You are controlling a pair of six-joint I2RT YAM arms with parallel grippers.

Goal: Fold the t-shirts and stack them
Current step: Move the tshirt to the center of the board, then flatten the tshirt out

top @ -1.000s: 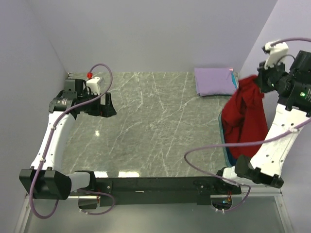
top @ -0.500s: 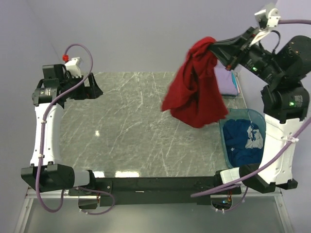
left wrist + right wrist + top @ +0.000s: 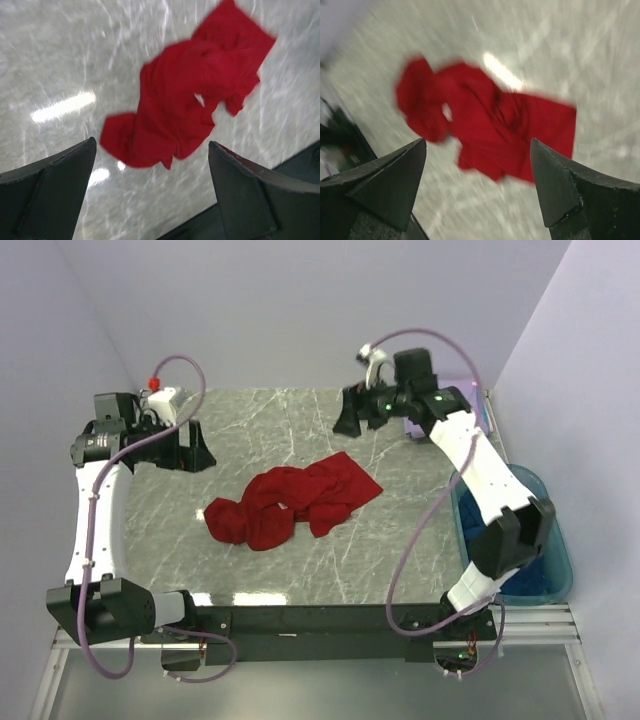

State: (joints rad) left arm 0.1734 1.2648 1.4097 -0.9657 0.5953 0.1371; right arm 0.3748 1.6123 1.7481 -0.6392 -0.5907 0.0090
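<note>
A bright red t-shirt (image 3: 290, 505) lies crumpled in a loose heap in the middle of the marble table (image 3: 250, 420). My right gripper (image 3: 347, 425) hangs open above the table behind the shirt, holding nothing. Through its wrist camera the red shirt (image 3: 485, 130) lies below the spread right gripper (image 3: 479, 141). My left gripper (image 3: 200, 452) stands open at the left, apart from the shirt. Its wrist view has the red shirt (image 3: 190, 95) beyond the empty left gripper (image 3: 152, 142). A sliver of the lavender t-shirt (image 3: 411, 427) shows behind the right arm. Dark blue cloth (image 3: 548, 565) lies in the tub.
A translucent teal tub (image 3: 560, 540) stands at the right edge of the table, partly hidden by the right arm. Lilac walls close in the left, back and right sides. The black base rail (image 3: 320, 620) runs along the near edge.
The right arm swung the red t-shirt out of the tub and over the table, then opened and let it go. The shirt now lies on the table. The left arm shifted slightly.
</note>
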